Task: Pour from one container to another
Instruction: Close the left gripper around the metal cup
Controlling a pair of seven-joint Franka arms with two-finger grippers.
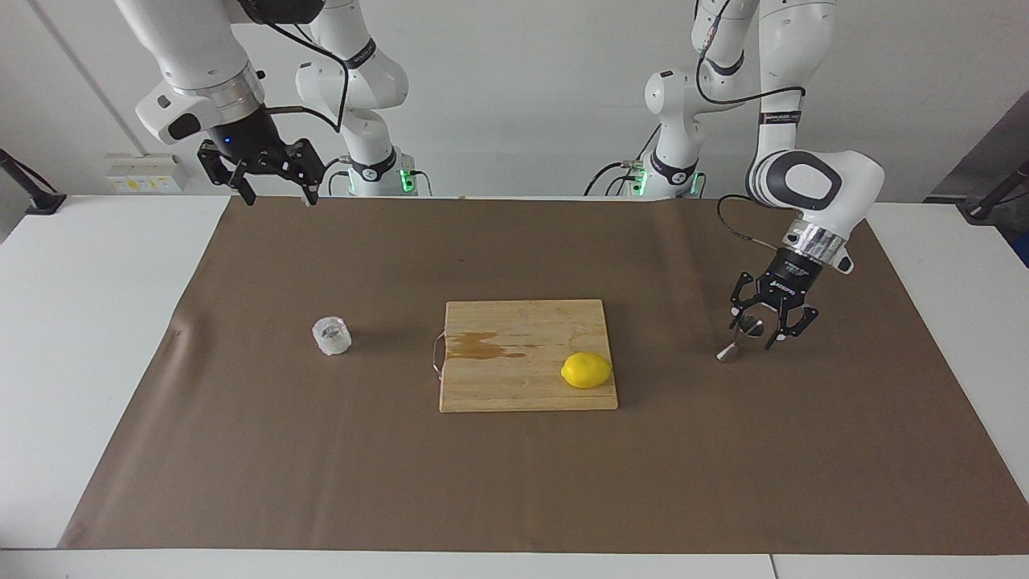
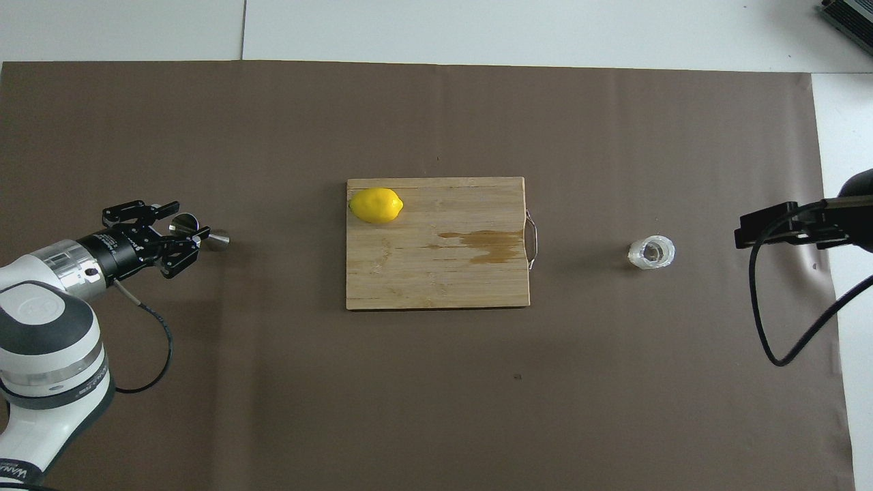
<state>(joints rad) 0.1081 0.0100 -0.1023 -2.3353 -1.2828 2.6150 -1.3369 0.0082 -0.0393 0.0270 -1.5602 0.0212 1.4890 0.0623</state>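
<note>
left gripper (image 1: 759, 332) jaws part-open astride steel jigger (image 1: 740, 336) near counter's left-arm end, grip unconfirmed | right gripper (image 1: 275, 191) jaws wide, empty, waiting | clear cup (image 1: 332, 336) toward right-arm end | step: grasping jigger (next: firm closure)

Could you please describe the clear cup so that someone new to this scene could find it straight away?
Start at the wooden cutting board mid-table, then look toward the right arm's end, off the board's wire handle. The clear cup stands alone on the brown paper: squat, frosty and faceted.
</note>
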